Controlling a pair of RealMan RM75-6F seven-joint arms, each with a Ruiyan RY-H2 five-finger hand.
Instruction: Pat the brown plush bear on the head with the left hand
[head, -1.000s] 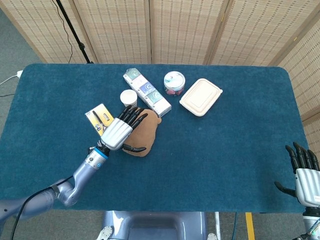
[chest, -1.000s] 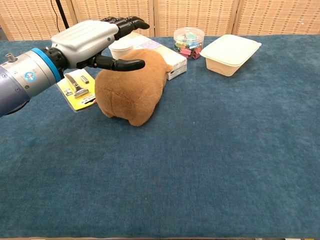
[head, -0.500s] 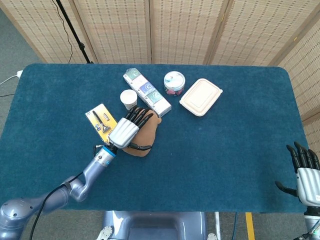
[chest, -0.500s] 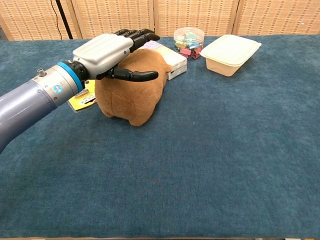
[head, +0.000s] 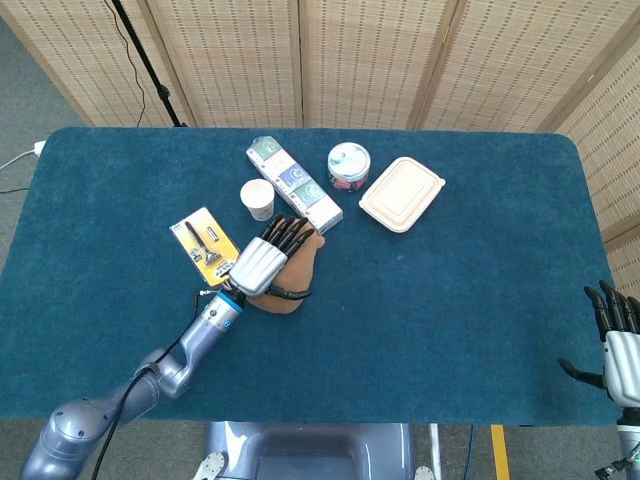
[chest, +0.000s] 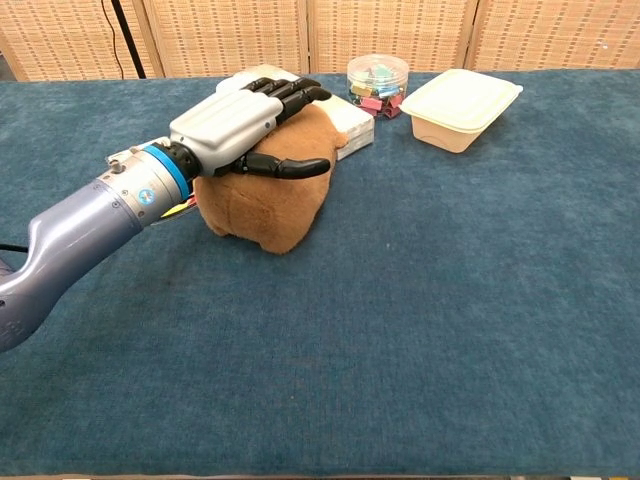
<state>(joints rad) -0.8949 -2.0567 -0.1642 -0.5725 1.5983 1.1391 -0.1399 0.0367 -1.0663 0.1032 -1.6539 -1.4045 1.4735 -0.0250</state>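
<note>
- Now, in the head view, the left hand (head: 262, 264) is seen laid over the bear (head: 291, 276), further along its body than half a second ago, when it lay nearer the bear's rear and the yellow card (head: 203, 240).
- The bear lies on the surface (head: 450, 300) just in front of the long box (head: 293, 184) and near the cup (head: 258, 199); it has not been shifted.
- The right hand (head: 620, 350) is kept at the surface's far right edge, fingers apart and nothing held.
- In the chest view, the left hand (chest: 245, 125) has been lowered from a hover onto the bear (chest: 270, 200): fingers (chest: 290, 95) stretched flat and apart, thumb laid across the plush, nothing gripped.
- The palm appears to be resting on the top of the bear, so a pat is judged to be landing.
- Which end is the head cannot be told, since no face is shown.
</note>
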